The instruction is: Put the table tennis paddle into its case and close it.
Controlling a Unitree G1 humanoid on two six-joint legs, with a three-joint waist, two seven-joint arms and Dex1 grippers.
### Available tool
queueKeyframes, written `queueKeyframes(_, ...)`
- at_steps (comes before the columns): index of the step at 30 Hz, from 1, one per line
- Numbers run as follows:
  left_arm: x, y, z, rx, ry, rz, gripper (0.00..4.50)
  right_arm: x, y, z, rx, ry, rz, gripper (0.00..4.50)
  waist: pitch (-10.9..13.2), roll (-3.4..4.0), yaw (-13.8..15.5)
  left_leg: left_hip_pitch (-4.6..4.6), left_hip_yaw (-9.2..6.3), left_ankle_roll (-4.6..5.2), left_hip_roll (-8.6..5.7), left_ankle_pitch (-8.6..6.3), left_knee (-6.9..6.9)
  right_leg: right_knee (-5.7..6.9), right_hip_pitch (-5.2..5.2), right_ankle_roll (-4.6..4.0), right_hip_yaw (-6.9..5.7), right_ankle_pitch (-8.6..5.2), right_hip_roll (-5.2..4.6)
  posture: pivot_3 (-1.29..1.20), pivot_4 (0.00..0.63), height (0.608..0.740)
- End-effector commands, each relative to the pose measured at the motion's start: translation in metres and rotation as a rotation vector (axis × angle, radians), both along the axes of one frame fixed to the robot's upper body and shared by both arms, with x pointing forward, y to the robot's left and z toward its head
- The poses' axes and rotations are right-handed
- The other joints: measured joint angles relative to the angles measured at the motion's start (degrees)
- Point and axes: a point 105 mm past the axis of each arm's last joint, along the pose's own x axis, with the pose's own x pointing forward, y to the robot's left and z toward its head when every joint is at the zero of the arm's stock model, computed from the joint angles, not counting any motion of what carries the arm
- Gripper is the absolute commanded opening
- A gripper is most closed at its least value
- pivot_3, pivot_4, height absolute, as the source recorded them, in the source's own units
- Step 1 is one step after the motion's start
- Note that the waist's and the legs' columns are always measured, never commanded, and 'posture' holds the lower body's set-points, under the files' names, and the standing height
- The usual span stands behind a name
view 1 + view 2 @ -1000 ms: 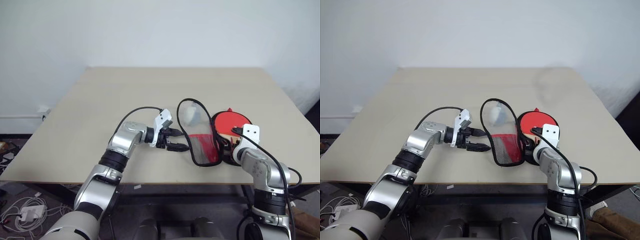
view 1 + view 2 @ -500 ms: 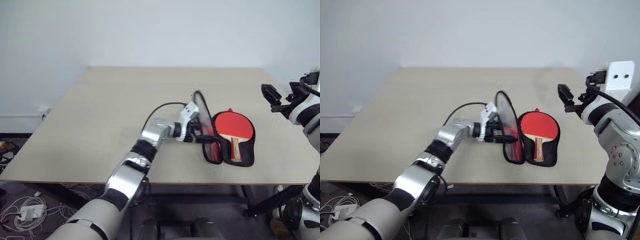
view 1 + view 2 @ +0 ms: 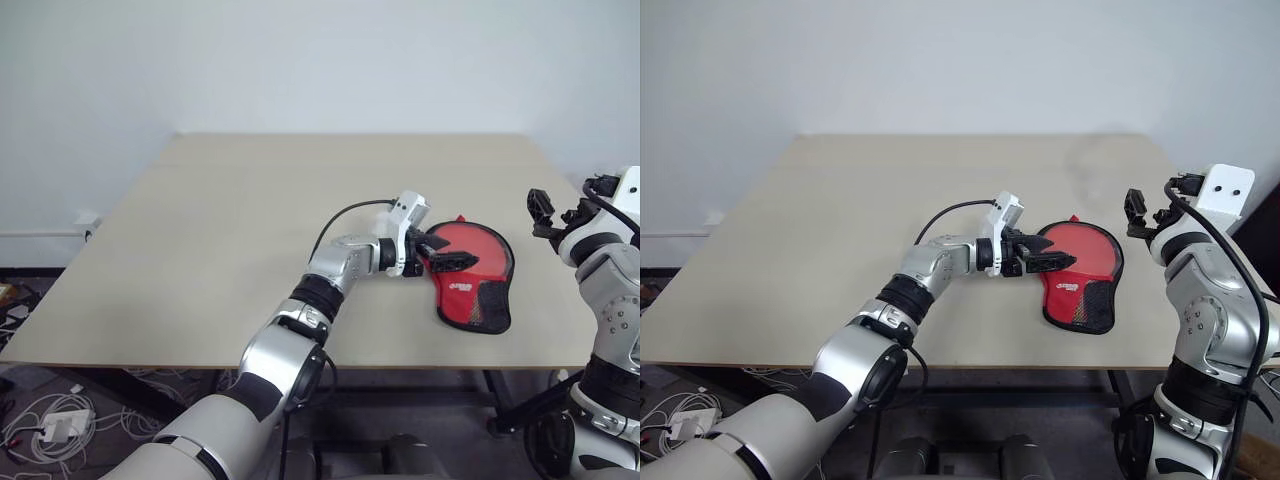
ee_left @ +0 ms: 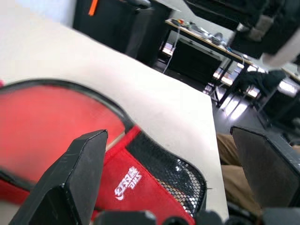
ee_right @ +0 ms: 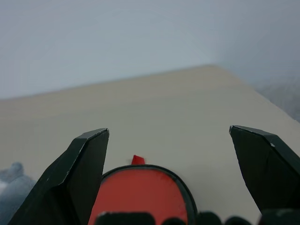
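Red fabric with a black zipper rim makes up the case (image 3: 472, 278), which lies flat on the desk (image 3: 250, 230) near its front right edge, folded over so that its red outside faces up. The black mesh pocket (image 3: 487, 305) sits at the narrow end, towards the desk's front edge. The red paddle is inside under the top flap, visible through its clear window.

The left end effector (image 3: 443, 251) points across at the case with its fingers spread and nothing between them, over the wide end of the top flap; it does not touch the fabric. The right end effector (image 3: 548, 211) hangs in the air off to the right, well apart from the case, fingers also spread wide and empty.

As for handling, the case looks soft and light: a limp pouch that will buckle, slide or lift off the desk if pushed from one side. The hard paddle inside would give the flat faces some stiffness. The zipper rim is probably the firmest place to pinch. Closing likely calls for one end effector pressing the flap down while the other works the zipper pull, a small target not made out here. The smooth outer fabric may slip under the fingers.
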Motion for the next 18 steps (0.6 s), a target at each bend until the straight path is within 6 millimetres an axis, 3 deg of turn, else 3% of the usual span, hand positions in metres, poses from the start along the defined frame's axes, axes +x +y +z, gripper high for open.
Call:
queueKeyframes(1,-0.001,-0.01,0.01,0.023,0.087,0.023,4.5,-0.003,-0.014,0.004,-0.019,-0.033,-0.082,4.47,0.0,0.0,0.0,0.0,0.0,0.0,0.0,0.0,0.0,0.0,0.0,0.0,0.0,0.0,0.0,0.0,0.0,0.74)
queueKeyframes(4,0.001,0.0,-0.013,0.109,0.195,0.081,4.5,-0.004,-0.016,0.002,0.005,-0.035,-0.103,4.47,0.0,0.01,-0.1,0.0,0.0,0.0,0.0,0.0,0.0,0.0,0.0,0.0,0.0,0.0,0.0,0.0,0.0,0.74)
queueKeyframes(8,-0.008,-0.003,-0.039,0.218,0.327,0.108,4.5,-0.004,-0.016,-0.003,0.004,-0.024,-0.112,4.47,0.0,0.02,0.0,0.02,-0.01,0.0,0.0,0.0,-0.03,0.01,-0.01,0.0,0.0,0.0,0.01,0.0,0.0,0.74)
queueKeyframes(14,-0.026,-0.024,-0.052,0.281,0.418,0.083,4.5,-0.008,-0.019,-0.008,-0.008,-0.004,-0.133,4.47,0.0,0.0,0.0,0.02,-0.01,-0.01,-0.01,0.0,-0.02,0.0,0.01,0.0,-0.01,0.0,0.0,0.0,0.0,0.74)
queueKeyframes(18,-0.041,-0.043,-0.045,0.213,0.494,0.03,4.5,-0.013,-0.023,-0.012,-0.013,0.004,-0.151,4.47,0.0,0.03,0.0,0.04,-0.01,-0.01,0.0,0.0,-0.02,0.0,0.02,0.0,-0.01,0.0,0.0,0.0,0.0,0.74)
